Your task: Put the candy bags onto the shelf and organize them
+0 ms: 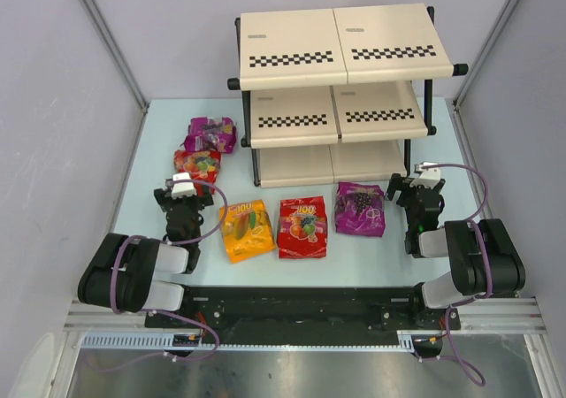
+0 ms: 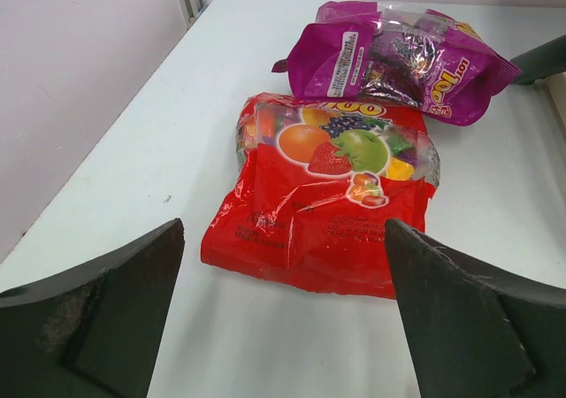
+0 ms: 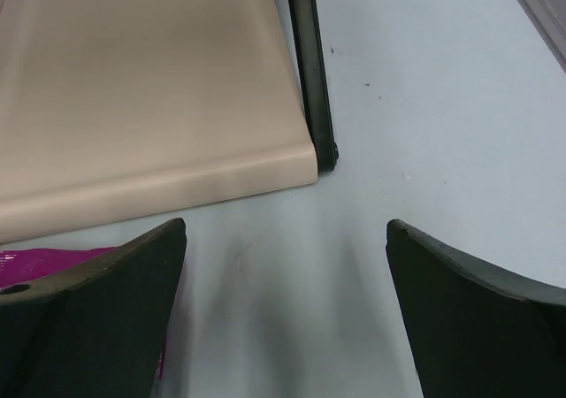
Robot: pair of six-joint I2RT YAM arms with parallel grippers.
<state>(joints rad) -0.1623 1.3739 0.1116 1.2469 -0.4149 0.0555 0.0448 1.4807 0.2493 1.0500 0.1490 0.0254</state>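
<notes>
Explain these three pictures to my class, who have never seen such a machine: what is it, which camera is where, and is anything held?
Two robot arms stand at the near edge of the table, each ending in a two-finger gripper. The wide picture looks down from above; the other two come from wrist cameras, so the dark shapes below are fingers. On the table are a three-tier shelf and five candy bags: purple bag and red bag at the left, then orange bag, second red bag and second purple bag in front. The left gripper and the right gripper are open, holding nothing.
</notes>
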